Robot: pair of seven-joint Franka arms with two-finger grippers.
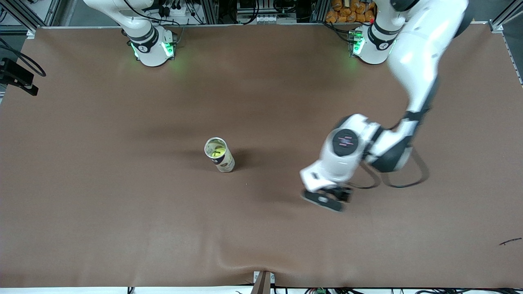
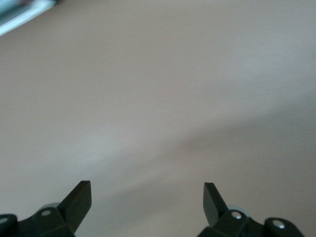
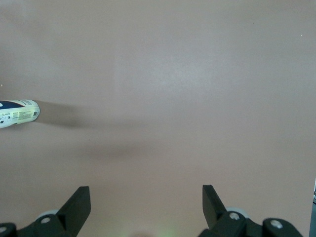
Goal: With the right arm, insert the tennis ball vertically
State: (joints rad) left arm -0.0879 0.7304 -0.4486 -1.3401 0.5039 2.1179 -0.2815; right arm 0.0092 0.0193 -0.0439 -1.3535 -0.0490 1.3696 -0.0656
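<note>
An upright tube can (image 1: 220,154) stands near the middle of the brown table, its open top facing up. A yellow-green tennis ball (image 1: 217,151) shows inside it. The can's lower part also shows at the edge of the right wrist view (image 3: 19,113). My right gripper (image 3: 146,190) is open and empty, high above bare table; in the front view only that arm's base (image 1: 150,45) and, at the left edge, its black gripper show. My left gripper (image 1: 325,199) is low over the table toward the left arm's end, apart from the can. In the left wrist view it (image 2: 147,185) is open and empty over bare cloth.
The brown cloth (image 1: 122,196) covers the whole table and has a wrinkle at the edge nearest the front camera (image 1: 261,265). My black right gripper hangs at the right arm's end. The left arm's cable (image 1: 404,179) loops above the table.
</note>
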